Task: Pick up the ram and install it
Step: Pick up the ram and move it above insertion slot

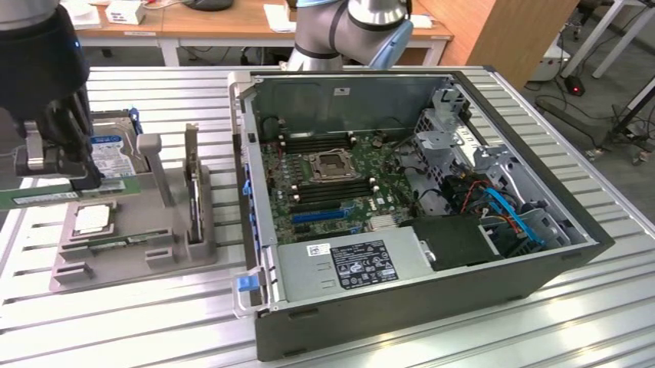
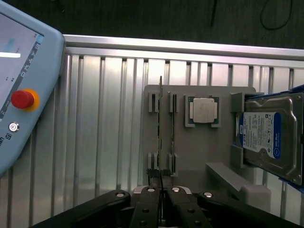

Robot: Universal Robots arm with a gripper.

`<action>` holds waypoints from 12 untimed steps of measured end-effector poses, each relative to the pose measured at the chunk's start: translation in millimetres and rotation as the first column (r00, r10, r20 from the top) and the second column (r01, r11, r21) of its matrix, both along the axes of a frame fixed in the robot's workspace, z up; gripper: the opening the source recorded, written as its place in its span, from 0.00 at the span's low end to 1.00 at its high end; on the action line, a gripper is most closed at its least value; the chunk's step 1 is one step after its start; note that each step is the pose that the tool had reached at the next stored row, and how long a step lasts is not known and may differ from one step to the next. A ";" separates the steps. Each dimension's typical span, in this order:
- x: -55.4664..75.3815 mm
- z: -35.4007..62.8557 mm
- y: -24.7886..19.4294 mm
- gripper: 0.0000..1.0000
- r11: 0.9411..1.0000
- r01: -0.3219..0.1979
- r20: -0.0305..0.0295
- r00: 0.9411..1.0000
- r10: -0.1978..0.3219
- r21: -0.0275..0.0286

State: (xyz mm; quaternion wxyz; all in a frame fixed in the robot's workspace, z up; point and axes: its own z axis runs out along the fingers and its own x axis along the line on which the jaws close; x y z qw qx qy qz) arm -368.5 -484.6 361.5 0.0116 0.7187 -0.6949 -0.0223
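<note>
The ram (image 1: 46,197) is a thin green stick with a pale label, held level at the exterior view's left. My black gripper (image 1: 64,178) is shut on it from above. In the wrist view the ram (image 2: 160,118) shows edge-on as a thin line running away from my gripper (image 2: 161,191), over a slot of the grey holder (image 2: 199,152). The open computer case (image 1: 511,280) lies on its side at the exterior view's right. Its green motherboard (image 1: 363,192) faces up, with long black memory slots (image 1: 325,187) beside the processor socket (image 1: 333,165).
The grey holder (image 1: 138,230) also carries a silver hard drive with a blue label (image 2: 268,137), a square silver processor (image 2: 204,110) and an upright card (image 1: 192,176). A teach pendant with a red stop button (image 2: 23,99) lies on the ribbed metal table (image 2: 104,118).
</note>
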 end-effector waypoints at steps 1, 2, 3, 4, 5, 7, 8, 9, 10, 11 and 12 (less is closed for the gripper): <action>0.0 2.0 0.0 0.11 1.000 0.000 0.000 1.000 0.000 0.000; 0.0 3.7 0.0 0.11 1.000 0.000 0.000 1.000 0.000 0.000; 0.0 5.4 0.0 0.11 1.000 0.000 0.000 1.000 0.000 0.000; 0.0 7.1 0.0 0.11 1.000 0.000 0.000 1.000 0.000 0.000; 0.0 8.9 0.0 0.11 1.000 0.000 0.000 1.000 0.000 0.000; 0.0 12.0 0.0 0.11 1.000 0.000 0.000 1.000 0.000 0.000; 0.0 13.9 0.0 0.11 1.000 0.000 0.000 1.000 0.000 0.000; 0.0 15.8 0.0 0.11 1.000 0.000 0.000 1.000 0.000 0.000; 0.0 17.5 0.0 0.11 1.000 0.000 0.000 1.000 0.000 0.000; 0.0 19.1 0.0 0.11 1.000 0.000 0.000 1.000 0.000 0.000; 0.0 20.7 0.0 0.11 1.000 0.000 0.000 1.000 0.000 0.000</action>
